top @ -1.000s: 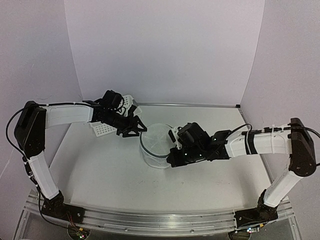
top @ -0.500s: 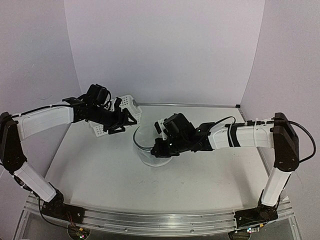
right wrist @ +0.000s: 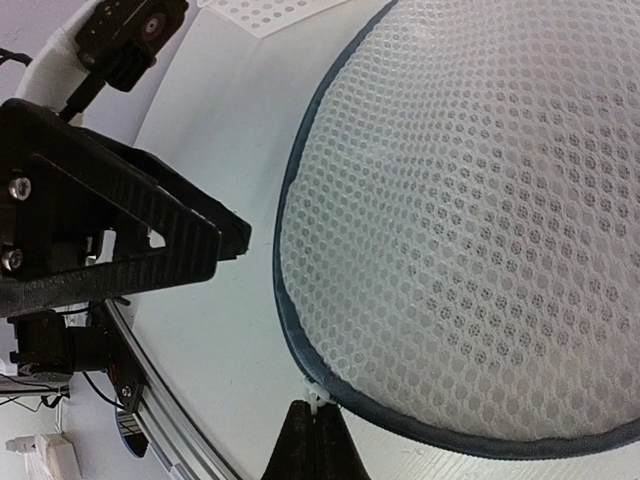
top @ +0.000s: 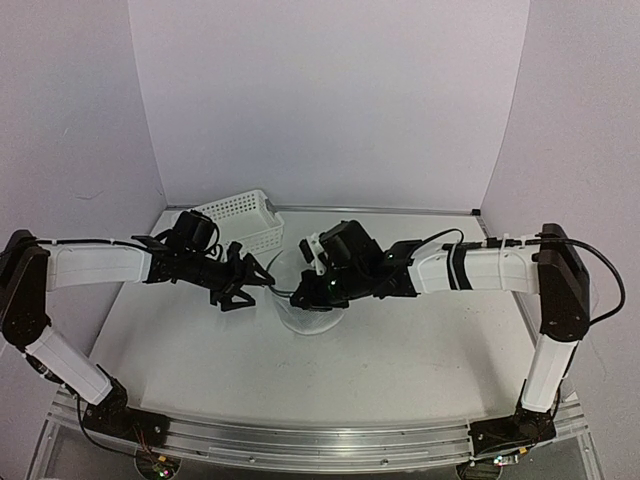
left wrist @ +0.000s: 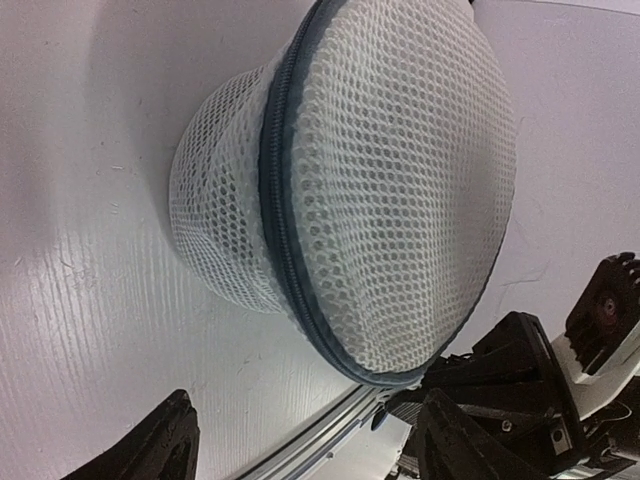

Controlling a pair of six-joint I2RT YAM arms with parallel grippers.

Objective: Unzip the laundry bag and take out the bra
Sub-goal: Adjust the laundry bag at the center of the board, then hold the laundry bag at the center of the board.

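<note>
Top external view first: the laundry bag (top: pixel 312 316) sits on the table (top: pixel 430 345) about mid-way across, squeezed between the two arms and tipped over rather than standing flat. The left gripper (top: pixel 247 288) is just beside the bag's left side with its jaws spread wide, nothing in them. The right gripper (top: pixel 300 291) is down at the bag's near-left rim, jaws pinched together. A white basket (top: pixel 243 215) sits behind the left arm, near the back wall, out of the way.

Left wrist view: the mesh bag fills the frame, lying on its side so the dark zipper (left wrist: pixel 272 190) runs around the rim facing the camera. Both black fingers of this gripper poke in at the bottom corners, well apart, with the bag's lower edge between them but not touched. My guess is it's lined up to clamp the bag so it doesn't slide while the zip gets dragged.

Right wrist view: the fingers meet in a point at the bottom, right on the dark rim, and they seem to be nipping a small white pull tab (right wrist: pixel 315 397). That would explain the tilt, since the rim is being tugged toward this arm. The spread left jaws hang just off to the side.

As for the bra, I can't make it out in any view. The mesh only shows greyish shading, and the zip looks closed all the way round, so it's presumably inside.
</note>
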